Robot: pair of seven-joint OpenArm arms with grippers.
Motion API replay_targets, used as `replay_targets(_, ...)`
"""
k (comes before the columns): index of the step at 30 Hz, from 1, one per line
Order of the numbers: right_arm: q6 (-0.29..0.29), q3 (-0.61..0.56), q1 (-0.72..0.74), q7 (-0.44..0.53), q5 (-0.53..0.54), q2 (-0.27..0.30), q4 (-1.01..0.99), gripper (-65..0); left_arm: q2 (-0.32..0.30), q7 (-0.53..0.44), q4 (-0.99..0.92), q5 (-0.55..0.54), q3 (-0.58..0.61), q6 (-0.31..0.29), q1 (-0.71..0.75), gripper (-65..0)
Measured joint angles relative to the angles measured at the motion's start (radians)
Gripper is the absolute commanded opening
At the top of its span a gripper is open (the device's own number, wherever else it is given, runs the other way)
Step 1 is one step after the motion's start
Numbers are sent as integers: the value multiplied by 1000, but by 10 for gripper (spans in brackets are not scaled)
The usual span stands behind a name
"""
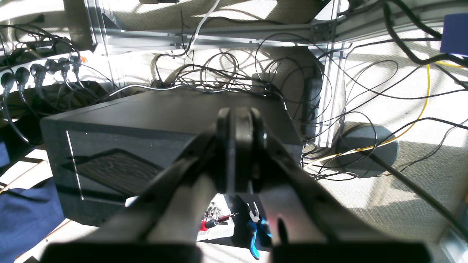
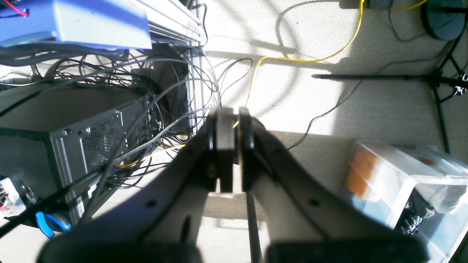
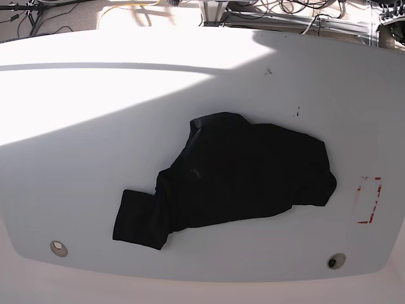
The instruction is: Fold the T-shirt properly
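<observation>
The T-shirt lies in a crumpled heap on the white table, a little right of centre and toward the near edge, with one bunched part trailing off to the near left. No neat edges, no flat rectangle: as far as I can judge, the folding has not really begun, and the spreading out is all yet to do.

Neither arm shows over the table. The left gripper is clenched on nothing, pointing down off the table at a black computer case and a tangle of cables on the floor. The right gripper is also pinched shut and empty, hanging above carpet with a yellow cable and a clear plastic bin below. Both sit well away from the cloth.
</observation>
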Motion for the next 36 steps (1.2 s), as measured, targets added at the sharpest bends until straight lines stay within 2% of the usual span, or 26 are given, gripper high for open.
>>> replay_targets(12,-6,6,-82,2,0,3,153,-637,-4,18,161,3,-65,2,72,-643)
replay_targets(21,-4,11,-137,-11,0,3,278,-635,-14,39,293,-3,-32,-3,136,-643)
replay_targets(25,-3,16,-167,12,-1,3,346,-634,-14,23,347,-6,-30,-11,157,-642)
replay_targets(36,-6,40,-216,0,-3,3,452,-635,-26,27,461,-8,-61,-3,233,-642)
